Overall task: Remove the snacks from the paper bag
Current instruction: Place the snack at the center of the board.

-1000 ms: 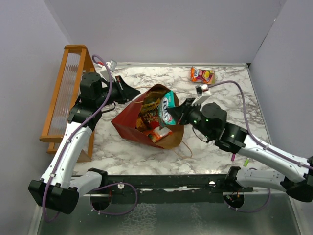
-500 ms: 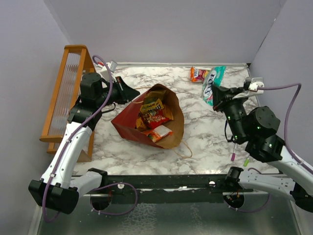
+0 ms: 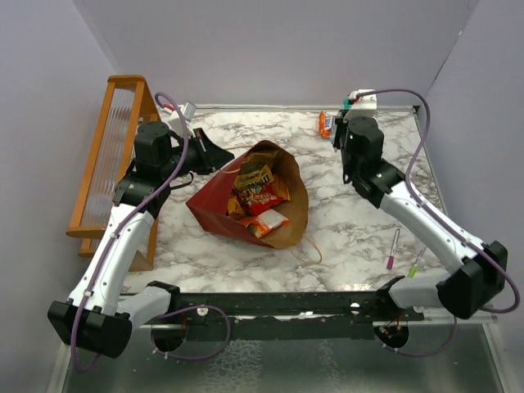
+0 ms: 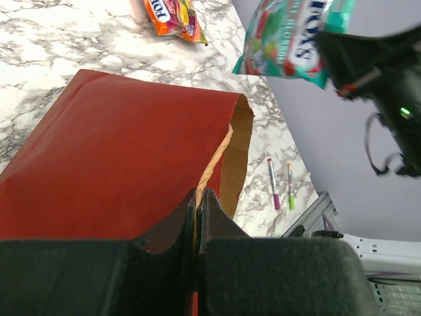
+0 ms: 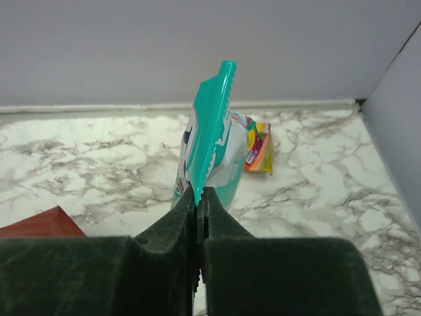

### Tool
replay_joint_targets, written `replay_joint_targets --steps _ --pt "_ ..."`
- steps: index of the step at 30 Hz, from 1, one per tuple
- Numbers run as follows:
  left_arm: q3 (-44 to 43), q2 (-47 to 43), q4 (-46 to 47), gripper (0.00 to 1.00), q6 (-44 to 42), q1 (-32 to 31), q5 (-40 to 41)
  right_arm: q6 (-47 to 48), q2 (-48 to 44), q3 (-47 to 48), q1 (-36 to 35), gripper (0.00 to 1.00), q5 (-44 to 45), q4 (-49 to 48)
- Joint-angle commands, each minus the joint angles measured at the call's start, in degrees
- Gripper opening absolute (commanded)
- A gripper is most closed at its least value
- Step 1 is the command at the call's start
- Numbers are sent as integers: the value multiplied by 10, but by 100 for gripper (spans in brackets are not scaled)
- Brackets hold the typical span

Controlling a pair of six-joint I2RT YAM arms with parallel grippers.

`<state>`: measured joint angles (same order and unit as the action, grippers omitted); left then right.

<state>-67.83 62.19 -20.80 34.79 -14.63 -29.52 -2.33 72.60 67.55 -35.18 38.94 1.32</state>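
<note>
The dark red paper bag [image 3: 214,205] lies open on the marble table, brown inside; it also shows in the left wrist view [image 4: 118,151]. Several snacks [image 3: 257,193] lie inside it, yellow, orange and red. My left gripper [image 3: 228,157] is shut on the bag's twisted tan handle [image 4: 214,161]. My right gripper [image 5: 199,194] is shut on the top edge of a teal packet [image 5: 212,141] and holds it above the table at the back right. The packet also shows in the left wrist view [image 4: 289,36]. In the top view the right gripper [image 3: 338,139] hides it. An orange packet [image 3: 325,123] lies just beyond on the table.
An orange wooden rack [image 3: 110,155] stands along the left wall. A pink pen [image 3: 392,250] and a green pen [image 3: 416,262] lie at the front right. Grey walls close the back and sides. The bag's other handle [image 3: 309,250] lies loose in front of it.
My right arm has swung from the bag's mouth to the back right corner, carrying the teal packet out of the bag. The left arm and the bag have not moved.
</note>
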Motion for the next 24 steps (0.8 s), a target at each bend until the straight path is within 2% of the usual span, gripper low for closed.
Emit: replay_joint_targets --steps 1,6,9,12,17,24 --pt "-18 -6 -4 0 -3 0 2 -120 78 41 75 1 -196 48" --pt "-14 -7 -4 0 -2 0 1 -186 175 84 169 1 -442 96" --pt "-11 -8 -1 0 1 0 1 -228 194 49 233 1 -624 33" --pt "-9 -8 3 0 4 0 -3 -283 217 3 296 1 -733 -52" --pt "-5 -8 10 0 10 0 -9 -277 307 17 362 1 -767 -25" --pt "-5 -10 8 0 11 0 -10 -243 402 25 409 1 -739 6"
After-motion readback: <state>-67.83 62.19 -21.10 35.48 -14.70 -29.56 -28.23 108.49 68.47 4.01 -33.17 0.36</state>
